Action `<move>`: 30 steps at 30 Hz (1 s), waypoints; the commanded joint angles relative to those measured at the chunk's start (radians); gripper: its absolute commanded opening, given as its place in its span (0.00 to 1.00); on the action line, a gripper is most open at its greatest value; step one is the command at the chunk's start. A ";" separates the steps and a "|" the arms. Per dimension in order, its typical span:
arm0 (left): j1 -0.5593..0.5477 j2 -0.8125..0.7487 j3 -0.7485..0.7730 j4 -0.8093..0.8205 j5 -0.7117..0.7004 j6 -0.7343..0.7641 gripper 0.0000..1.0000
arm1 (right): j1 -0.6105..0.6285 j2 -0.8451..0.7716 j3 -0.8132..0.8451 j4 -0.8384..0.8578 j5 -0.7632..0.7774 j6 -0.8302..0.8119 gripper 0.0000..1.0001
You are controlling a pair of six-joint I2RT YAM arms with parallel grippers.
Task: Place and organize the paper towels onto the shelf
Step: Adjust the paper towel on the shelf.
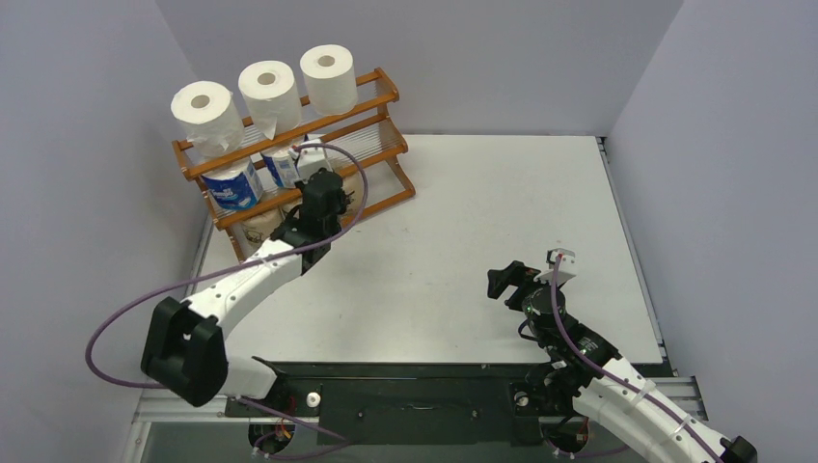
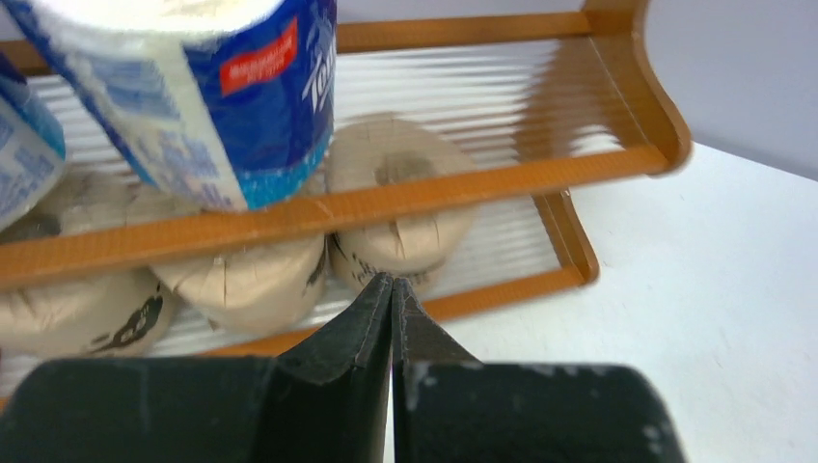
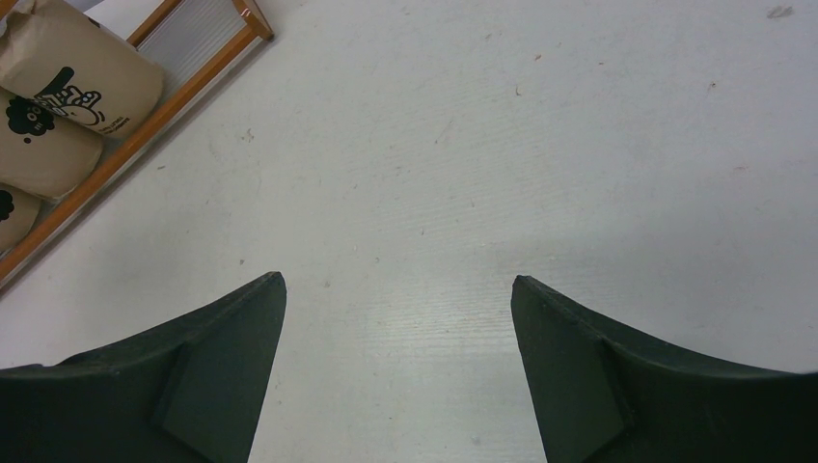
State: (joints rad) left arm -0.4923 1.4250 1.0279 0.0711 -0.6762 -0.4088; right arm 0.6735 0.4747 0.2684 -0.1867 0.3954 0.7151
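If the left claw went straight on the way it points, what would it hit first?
Probably the rightmost brown-wrapped roll on the shelf's bottom tier; the shut left claw aims at it.

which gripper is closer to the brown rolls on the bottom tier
Left. The left gripper, shut, sits right in front of the brown rolls at the bottom of the shelf. The right gripper hangs open over the table, far off to the right.

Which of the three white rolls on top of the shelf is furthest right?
The rightmost white roll, next to the shelf end panel; the middle white roll and left white roll sit further left.
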 commanded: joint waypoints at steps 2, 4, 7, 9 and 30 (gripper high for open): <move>-0.061 -0.182 -0.132 -0.050 -0.025 -0.049 0.00 | -0.006 0.006 -0.001 0.031 0.013 -0.008 0.82; -0.077 -0.213 -0.180 -0.065 -0.035 -0.064 0.00 | -0.006 0.011 0.000 0.036 0.010 -0.008 0.82; -0.090 -0.208 -0.225 -0.103 -0.053 -0.087 0.00 | -0.004 0.019 0.000 0.043 0.007 -0.011 0.82; -0.098 -0.176 -0.227 -0.147 -0.068 -0.109 0.00 | -0.004 0.023 0.001 0.045 0.004 -0.009 0.82; -0.049 0.226 -0.080 0.064 -0.031 -0.131 0.00 | -0.004 0.003 -0.004 0.025 0.020 -0.006 0.81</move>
State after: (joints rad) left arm -0.5476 1.5833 0.8303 0.0277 -0.7258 -0.5720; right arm 0.6735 0.4881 0.2684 -0.1802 0.3954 0.7151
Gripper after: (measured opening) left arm 0.003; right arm 0.816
